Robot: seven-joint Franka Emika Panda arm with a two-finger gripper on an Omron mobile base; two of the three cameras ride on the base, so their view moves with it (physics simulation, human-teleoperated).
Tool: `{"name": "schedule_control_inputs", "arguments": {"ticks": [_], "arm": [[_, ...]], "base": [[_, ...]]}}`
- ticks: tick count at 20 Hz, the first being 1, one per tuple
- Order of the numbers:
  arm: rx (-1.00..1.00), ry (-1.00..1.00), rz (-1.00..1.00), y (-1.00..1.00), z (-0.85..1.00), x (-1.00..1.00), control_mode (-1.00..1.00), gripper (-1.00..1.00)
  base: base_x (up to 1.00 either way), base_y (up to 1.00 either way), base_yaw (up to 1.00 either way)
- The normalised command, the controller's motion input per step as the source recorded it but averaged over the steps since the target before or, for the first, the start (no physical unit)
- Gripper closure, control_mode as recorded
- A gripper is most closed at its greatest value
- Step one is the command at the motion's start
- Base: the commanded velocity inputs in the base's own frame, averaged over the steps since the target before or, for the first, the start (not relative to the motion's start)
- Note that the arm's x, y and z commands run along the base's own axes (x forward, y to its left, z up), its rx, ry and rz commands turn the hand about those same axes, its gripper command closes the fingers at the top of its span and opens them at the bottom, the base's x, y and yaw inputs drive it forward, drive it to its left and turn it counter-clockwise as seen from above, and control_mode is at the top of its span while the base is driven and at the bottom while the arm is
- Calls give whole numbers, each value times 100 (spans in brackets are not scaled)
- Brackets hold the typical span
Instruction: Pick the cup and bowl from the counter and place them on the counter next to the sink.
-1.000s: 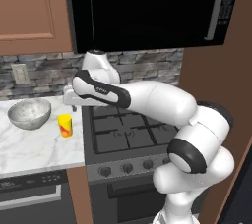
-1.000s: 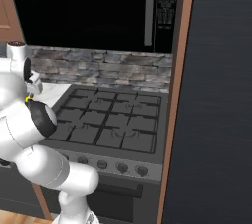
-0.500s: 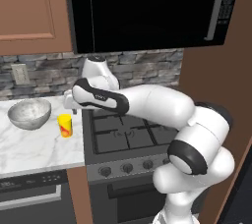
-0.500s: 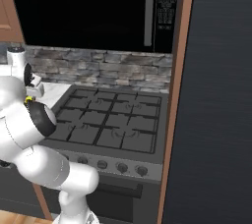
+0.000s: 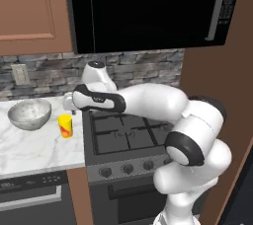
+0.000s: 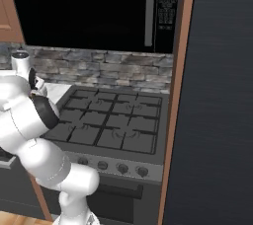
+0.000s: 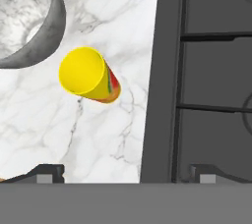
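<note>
Standing on the white grey-veined marble counter (image 5: 34, 147), near its right edge beside the black gas stovetop (image 5: 126, 132), small yellow cylindrical cup (image 5: 65, 125) with red-orange mark, upright. Wide mottled silver-grey metallic bowl (image 5: 29, 114) just left of the cup and slightly farther back, apart from it. White arm's two-finger gripper (image 7: 125, 173) hovers above the counter edge, jaws spread wide, grasping nothing; cup (image 7: 88, 75) sits off to one side below it. Grey stone backsplash (image 5: 44, 73) behind.

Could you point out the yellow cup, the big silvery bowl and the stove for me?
cup (image 7: 87, 74), hand view, on its open top.
bowl (image 5: 29, 114), left base view, on its inner hollow.
stove (image 6: 111, 123), right base view, on its black grate.
</note>
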Motion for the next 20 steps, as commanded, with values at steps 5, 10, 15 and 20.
{"name": "schedule_control_inputs", "arguments": {"ticks": [5,10,15,20], "arm": [[0,13,-4,43,0,38,-100,-100],[0,4,-5,40,-1,26,-100,-100],[-2,0,-5,17,-2,7,-100,-100],[-4,0,-5,0,0,0,-100,-100]], "base": [[0,0,0],[0,0,0],[0,0,0],[0,0,0]]}}
